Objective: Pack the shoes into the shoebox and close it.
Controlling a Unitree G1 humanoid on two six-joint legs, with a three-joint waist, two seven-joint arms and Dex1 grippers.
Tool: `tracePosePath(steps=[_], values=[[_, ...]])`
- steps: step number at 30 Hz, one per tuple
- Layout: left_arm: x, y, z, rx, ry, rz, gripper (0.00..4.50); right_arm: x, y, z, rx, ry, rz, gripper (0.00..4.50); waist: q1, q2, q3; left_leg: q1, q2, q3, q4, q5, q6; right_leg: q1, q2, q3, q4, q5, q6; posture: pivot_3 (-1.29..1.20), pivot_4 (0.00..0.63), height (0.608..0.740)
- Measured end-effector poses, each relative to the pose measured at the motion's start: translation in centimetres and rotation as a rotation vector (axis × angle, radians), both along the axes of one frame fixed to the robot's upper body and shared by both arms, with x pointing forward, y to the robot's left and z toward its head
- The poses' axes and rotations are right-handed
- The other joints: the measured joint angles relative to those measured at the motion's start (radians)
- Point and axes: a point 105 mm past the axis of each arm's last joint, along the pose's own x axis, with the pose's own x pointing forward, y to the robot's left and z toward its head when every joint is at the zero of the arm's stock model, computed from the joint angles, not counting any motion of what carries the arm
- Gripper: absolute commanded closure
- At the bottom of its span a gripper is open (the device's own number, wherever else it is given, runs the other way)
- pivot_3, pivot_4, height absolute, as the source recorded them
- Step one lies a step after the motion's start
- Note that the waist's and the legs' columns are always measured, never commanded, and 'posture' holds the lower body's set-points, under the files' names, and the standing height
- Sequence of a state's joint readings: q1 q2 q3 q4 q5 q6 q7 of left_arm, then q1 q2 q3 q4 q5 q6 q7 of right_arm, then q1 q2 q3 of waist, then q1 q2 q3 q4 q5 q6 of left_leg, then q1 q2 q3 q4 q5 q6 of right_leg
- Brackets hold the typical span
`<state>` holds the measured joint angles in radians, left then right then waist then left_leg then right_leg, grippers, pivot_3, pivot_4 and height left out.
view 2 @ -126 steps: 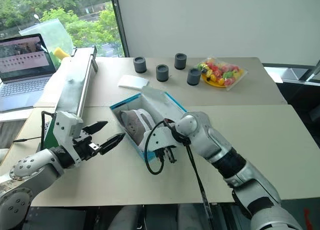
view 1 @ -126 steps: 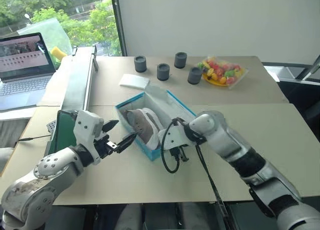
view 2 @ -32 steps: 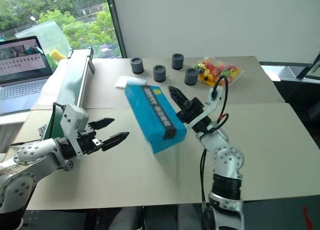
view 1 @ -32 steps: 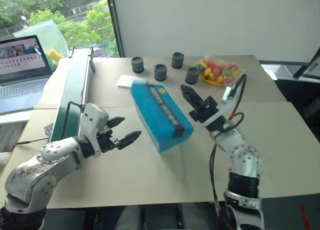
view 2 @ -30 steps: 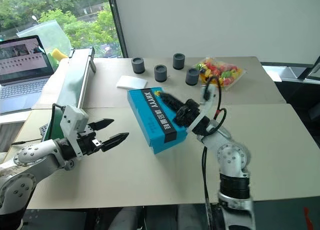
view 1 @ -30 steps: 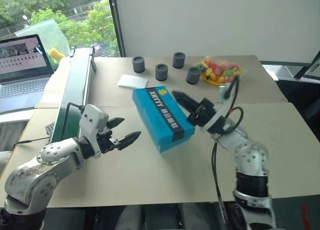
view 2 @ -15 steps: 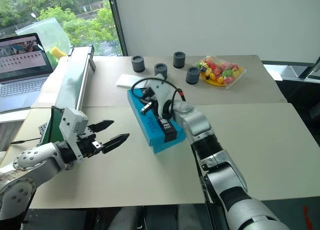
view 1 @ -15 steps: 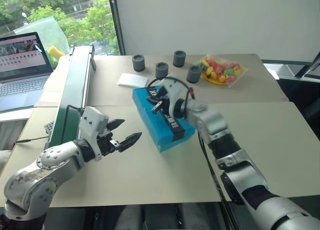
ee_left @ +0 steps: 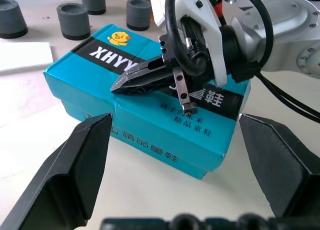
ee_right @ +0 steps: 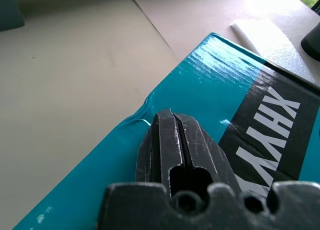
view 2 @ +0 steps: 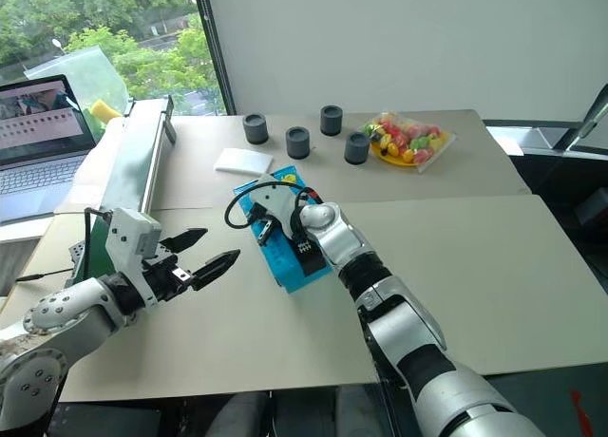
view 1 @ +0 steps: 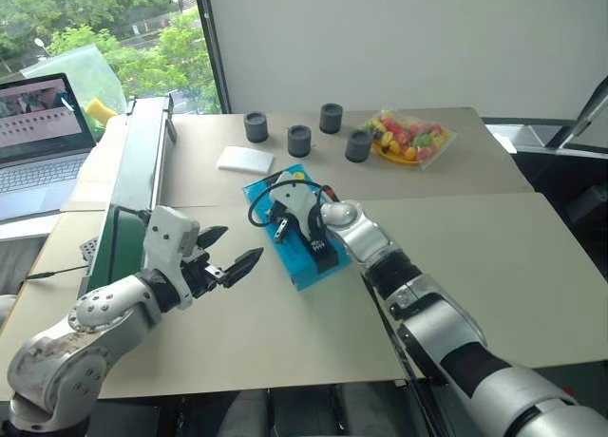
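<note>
Shoebox (view 1: 302,230) now lidded, right fingers (ee_left: 145,77) together seemingly on top; left fingers (view 1: 249,259) apart as before.

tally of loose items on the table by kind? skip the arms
Dark grey cylinders: 4
Shoebox, lid closed: 1
Flat white pad: 1
Bag of mixed colourful fruit: 1
Total: 7
</note>
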<state>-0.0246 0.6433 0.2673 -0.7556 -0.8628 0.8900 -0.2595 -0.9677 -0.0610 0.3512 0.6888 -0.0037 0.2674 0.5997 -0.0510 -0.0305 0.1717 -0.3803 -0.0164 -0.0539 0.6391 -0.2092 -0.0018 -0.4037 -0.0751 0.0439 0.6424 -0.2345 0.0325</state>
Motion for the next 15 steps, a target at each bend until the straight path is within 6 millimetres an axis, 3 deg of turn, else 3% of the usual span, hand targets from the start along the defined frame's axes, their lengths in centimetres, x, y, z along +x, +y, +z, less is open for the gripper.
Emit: tracePosePath(steps=[3,5,7,9,11,15], values=[[0.3,0.4,0.5,-0.03,-0.038,0.069,0.2,0.5,-1.8,1.9,0.29,0.182,-0.101,4.48,0.007,0.0,0.001,-0.007,0.0,-0.002,0.0,0.0,0.0,-0.005,-0.001,0.0,0.0,0.0,0.0,0.0,0.15,0.74],[0.5,1.2,0.6,-0.057,-0.063,0.146,0.2,0.9,-4.4,6.0,0.536,0.232,-0.153,4.48,0.017,0.001,0.002,-0.016,-0.001,-0.003,0.001,0.0,0.0,-0.015,-0.002,0.0,0.001,0.001,0.001,0.0,0.15,0.74],[0.9,2.2,0.3,-0.087,-0.067,0.251,0.2,0.7,-9.3,11.3,0.75,0.189,-0.196,4.48,0.034,0.001,0.002,-0.024,-0.001,-0.005,0.003,0.0,0.0,-0.021,-0.002,-0.002,0.0,0.001,0.002,0.0,0.15,0.74],[1.0,3.1,0.0,-0.116,-0.07,0.337,0.2,-0.4,-12.8,13.6,0.807,0.135,-0.22,4.48,0.041,0.001,0.001,-0.026,-0.001,-0.005,0.002,-0.001,0.001,-0.021,-0.003,-0.003,-0.002,0.001,0.002,0.0,0.15,0.74],[1.1,3.8,0.1,-0.137,-0.087,0.402,0.2,-1.3,-14.7,13.2,0.789,0.126,-0.261,4.48,0.039,0.0,0.001,-0.026,-0.001,-0.003,0.002,-0.002,0.001,-0.02,-0.003,-0.002,-0.003,0.001,0.002,0.0,0.15,0.74],[1.2,4.0,-0.2,-0.178,-0.094,0.46,0.2,-1.0,-16.9,7.0,0.621,0.213,-0.484,4.48,0.018,0.0,0.001,-0.022,-0.001,0.004,0.003,-0.001,0.002,-0.019,-0.002,0.002,-0.001,0.002,0.001,0.0,0.15,0.74]])
